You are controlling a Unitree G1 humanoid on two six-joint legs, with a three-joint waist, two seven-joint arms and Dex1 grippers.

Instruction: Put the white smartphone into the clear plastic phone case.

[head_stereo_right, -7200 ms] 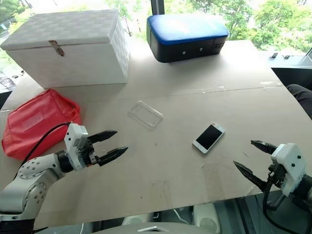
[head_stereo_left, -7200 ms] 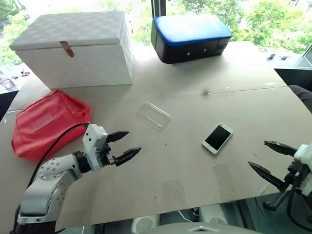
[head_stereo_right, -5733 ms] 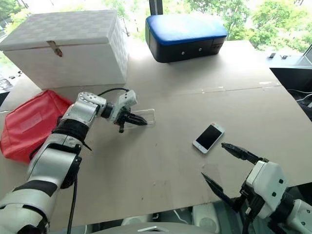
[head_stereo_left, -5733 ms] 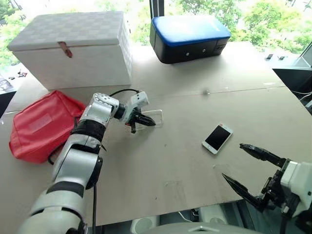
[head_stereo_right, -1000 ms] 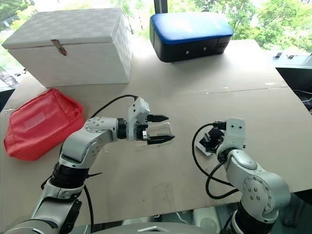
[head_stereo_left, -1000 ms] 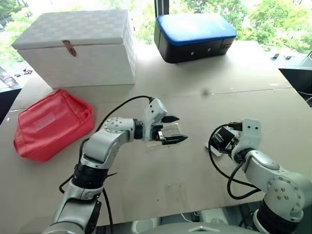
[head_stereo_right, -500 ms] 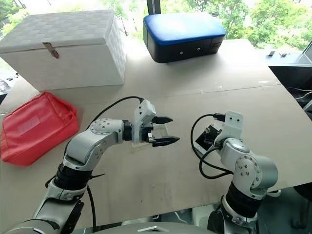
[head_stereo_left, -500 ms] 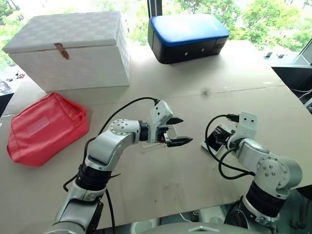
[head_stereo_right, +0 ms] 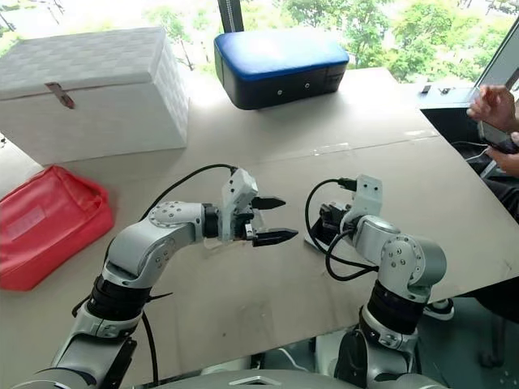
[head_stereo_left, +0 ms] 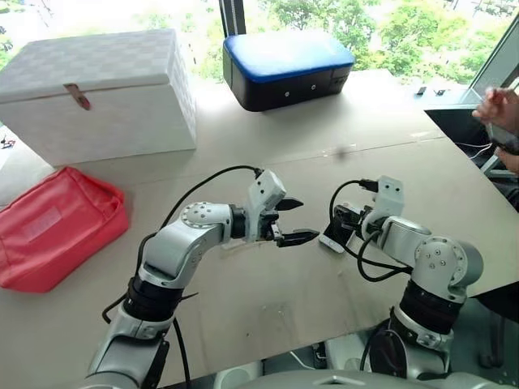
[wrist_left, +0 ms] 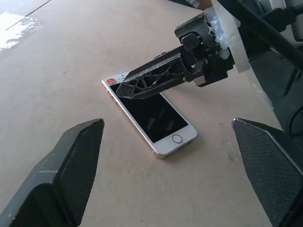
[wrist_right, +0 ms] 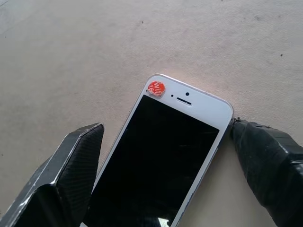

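The right gripper [wrist_right: 166,124], its two black fingers spread wide, straddled the top end of the white smartphone [wrist_right: 163,161], one fingertip touching the phone's corner and the other just beside its opposite edge, without yet pinching it. The phone lay flat and screen-up on the table [head_stereo_left: 389,121], a red dot by its earpiece, right in front of the robot. Seconds earlier this gripper had hung back at the table's near edge, well apart from the phone; since then it had closed in over it. The left gripper [head_stereo_left: 310,218] hovered near, pointing across at the phone, its fingers held far apart, and the clear plastic phone case [head_stereo_left: 280,220] lay on the table below them, seen only as a faint sheen between them. That too was new: the case had lain alone in the middle of the table before the left arm came over it. Both halves of the job were therefore brought close together, and we reckoned the next step was a firm pinch on the phone, then a lift toward the case. Behind stood a white box [head_stereo_left: 97,89], a blue-topped case [head_stereo_left: 284,65] and a red pouch [head_stereo_left: 57,227]; a person's hand [head_stereo_left: 499,105] showed at the far right.
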